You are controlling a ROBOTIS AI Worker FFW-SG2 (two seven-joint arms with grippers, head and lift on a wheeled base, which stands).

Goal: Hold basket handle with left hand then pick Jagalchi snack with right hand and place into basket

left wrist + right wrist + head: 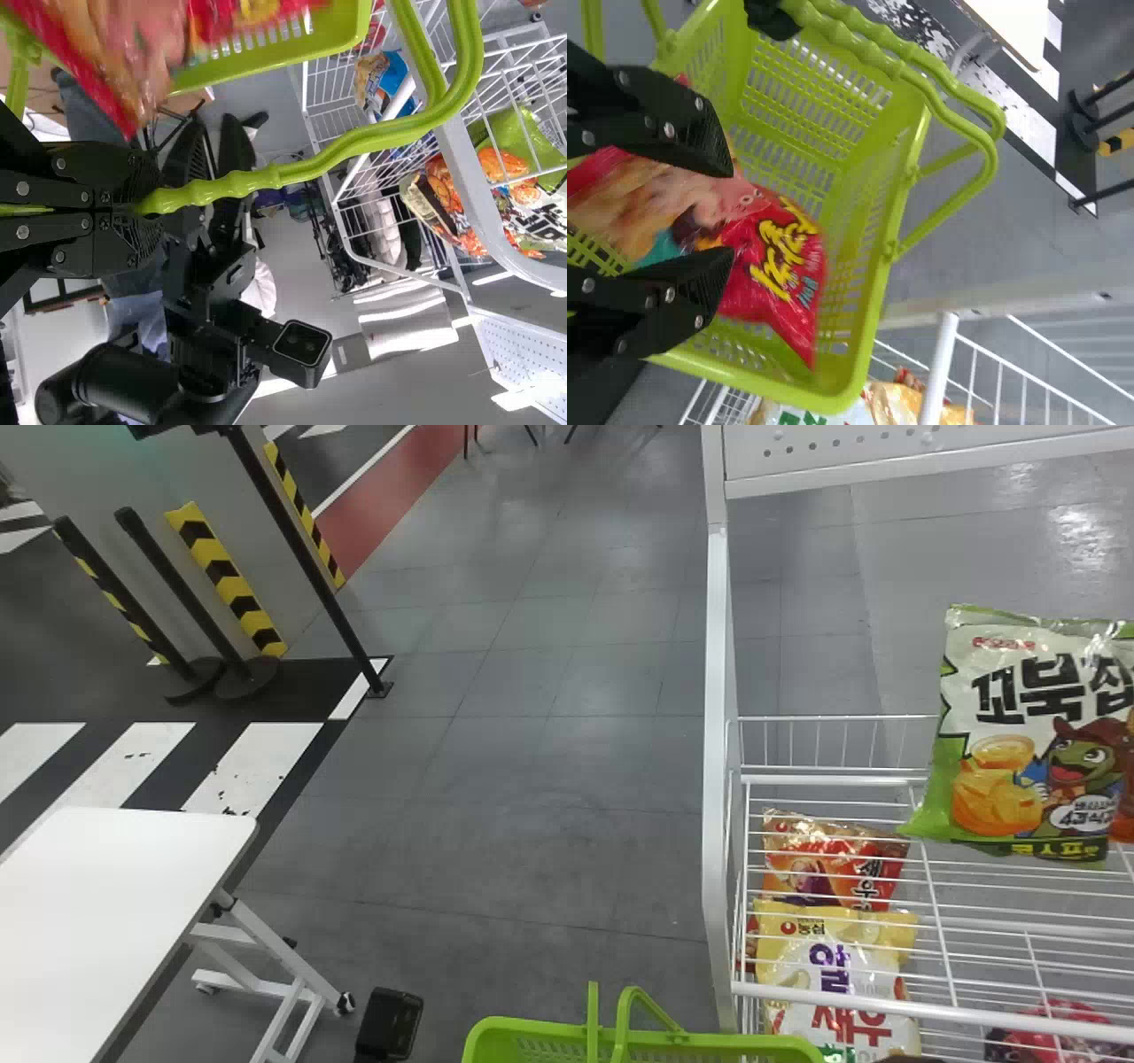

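Well, the snack's [784,266] at the right end effector [733,211].

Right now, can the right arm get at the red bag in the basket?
Likely yes: the right gripper is open at the red bag, and the basket handles look clear of its fingers.

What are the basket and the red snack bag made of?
The basket looks like smooth green plastic, because its walls are moulded with rows of slots. The bag seems to be thin, shiny plastic film: it wrinkles and catches the light.
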